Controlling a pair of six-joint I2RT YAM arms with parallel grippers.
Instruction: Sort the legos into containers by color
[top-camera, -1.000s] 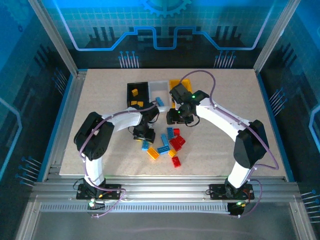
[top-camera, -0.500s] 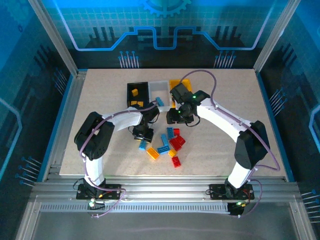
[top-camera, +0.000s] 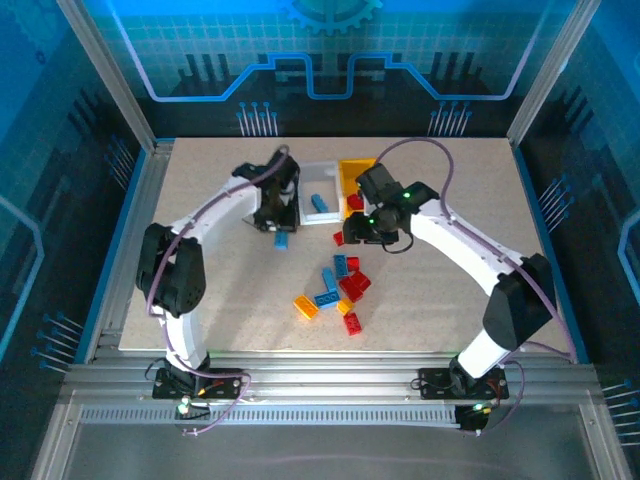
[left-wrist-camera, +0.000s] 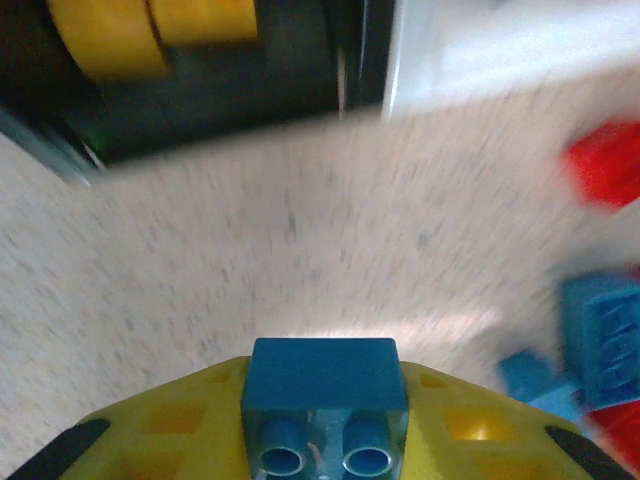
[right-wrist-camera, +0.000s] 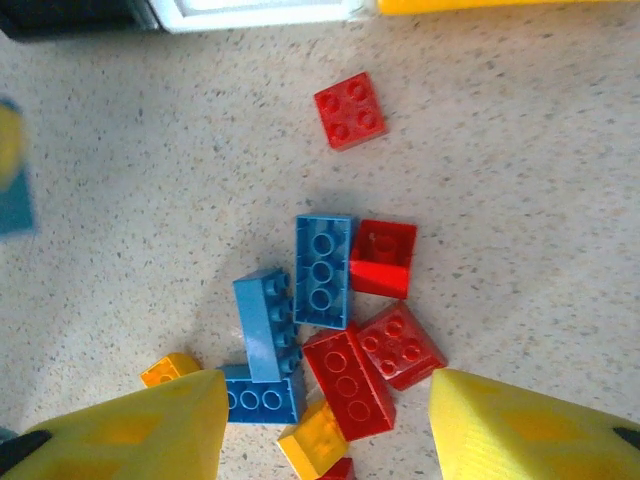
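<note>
**Table** (top-camera: 450, 300): beige board, carries everything.

**Containers** (top-camera: 330, 172): three bins joined in a row at the middle of the far edge.
- Black bin (left-wrist-camera: 250, 90), left end: orange-yellow pcs inside (left-wrist-camera: 150, 35). Count unclear, blurred.
- White bin (top-camera: 322, 175), middle: one blue lego in it (top-camera: 318, 203).
- Orange-yellow bin (top-camera: 352, 168), right end: partly behind my right arm, red inside.

**Left gripper** (top-camera: 278, 225): clamped tight on a blue brick (left-wrist-camera: 323, 385), studs toward the wrist cam. It hangs over bare table just short of the bins' near wall, roughly opp. the black/white join.

**Right gripper** (right-wrist-camera: 325, 390): fingers (right-wrist-camera: 130, 430) part-way apart, nothing between them. It is poised above the pile, toward its far side.

**Legos** (top-camera: 335, 290): loose pile mid-table, toward the near edge. Approx. ten pcs: red, blue and orange-yellow mixed, several touching or stacked.

**Red 2x2** (right-wrist-camera: 350, 110): lies alone, apart from the pile, near the bins' near wall.

**Progress (my judgement):** under half done.
- Done: a few orange-yellow in black, one blue in white, red in orange-yellow.
- In hand: blue brick, which should go to white by the colour already there.
- Left: the whole pile plus the stray red. Red seen binned, so orange-yellow bin takes red.
</note>
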